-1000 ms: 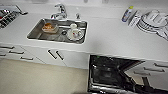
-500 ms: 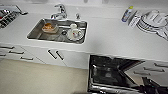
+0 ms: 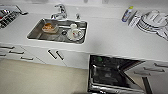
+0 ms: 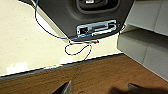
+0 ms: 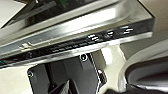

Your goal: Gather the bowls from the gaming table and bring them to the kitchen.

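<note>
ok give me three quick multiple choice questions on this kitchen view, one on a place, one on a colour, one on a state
1. Where does the orange bowl lie?
A. in the sink
B. on the floor
C. on the dish rack

2. What colour is the worktop?
A. black
B. white
C. green

3. How stands the dishwasher door below the worktop?
A. shut
B. taken off
C. open

Key: 1 A, the bowl sits in the steel basin's left part; 2 B, the surface around the sink is white; 3 C, its dark inside shows.
</note>
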{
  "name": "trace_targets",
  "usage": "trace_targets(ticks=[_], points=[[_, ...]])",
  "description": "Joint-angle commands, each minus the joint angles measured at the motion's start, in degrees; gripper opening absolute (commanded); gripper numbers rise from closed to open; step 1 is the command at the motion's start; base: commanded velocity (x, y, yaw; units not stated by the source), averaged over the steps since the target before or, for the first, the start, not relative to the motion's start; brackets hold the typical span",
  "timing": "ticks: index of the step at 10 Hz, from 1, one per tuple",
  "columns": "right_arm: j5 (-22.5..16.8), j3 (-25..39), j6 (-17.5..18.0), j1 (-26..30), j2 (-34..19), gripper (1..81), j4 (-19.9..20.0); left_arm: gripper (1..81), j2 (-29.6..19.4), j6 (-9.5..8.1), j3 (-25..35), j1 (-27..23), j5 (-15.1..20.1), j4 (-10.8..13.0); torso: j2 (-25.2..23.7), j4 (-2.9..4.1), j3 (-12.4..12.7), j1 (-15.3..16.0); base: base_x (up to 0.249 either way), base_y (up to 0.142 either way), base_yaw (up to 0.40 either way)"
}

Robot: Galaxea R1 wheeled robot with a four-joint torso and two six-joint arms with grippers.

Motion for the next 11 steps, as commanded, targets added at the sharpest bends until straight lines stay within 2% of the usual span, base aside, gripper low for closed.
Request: trace_targets(ticks=[1,3,4,5,6,7,9,11], points=[[16.3,-21.9,-5.6,-22.3,11.5,81.1,0.1,81.1,-0.7,-0.37,0.3,1.4,3.1,-1.6,0.0,0.0,0.0,0.0,0.0,0.0,0.0],[21.1,-29.4,-5.6,-28.2,18.3,81.1,-1.9,81.1,-0.7,-0.37,0.3,1.0,3.0,-3.4,0.0,0.0,0.0,0.0,0.0,0.0,0.0],[23.3,-31.5,-5.6,-30.4,20.2,81.1,-2.3,81.1,-0.7,-0.37,0.3,0.9,2.9,-3.8,0.0,0.0,0.0,0.0,0.0,0.0,0.0],[25.8,-32.7,-5.6,-32.4,21.3,81.1,-2.3,81.1,-0.9,-0.37,0.3,0.9,1.3,-3.9,0.0,0.0,0.0,0.0,0.0,0.0,0.0],[27.3,-33.0,-5.6,-34.0,21.9,81.1,-2.6,81.1,-1.5,-0.37,0.3,0.9,-0.8,-4.5,-5.7,0.0,0.0,3.7,0.0,0.0,0.0],[27.3,-33.8,-5.6,-35.4,23.4,81.1,-3.7,81.1,-2.2,-0.37,0.3,0.9,-3.3,-4.8,-5.8,0.0,0.0,3.7,0.0,0.0,0.0],[27.3,-38.4,-5.6,-37.1,28.0,81.1,-4.2,81.1,-2.1,-0.37,0.3,0.9,-3.5,-4.9,-7.8,0.0,0.0,4.9,0.0,0.0,0.0],[27.2,-42.7,-5.6,-37.7,32.6,81.1,-4.4,81.1,-2.1,-0.46,0.3,0.9,-3.6,-5.0,-11.8,0.0,0.0,7.3,0.0,0.0,0.0]])
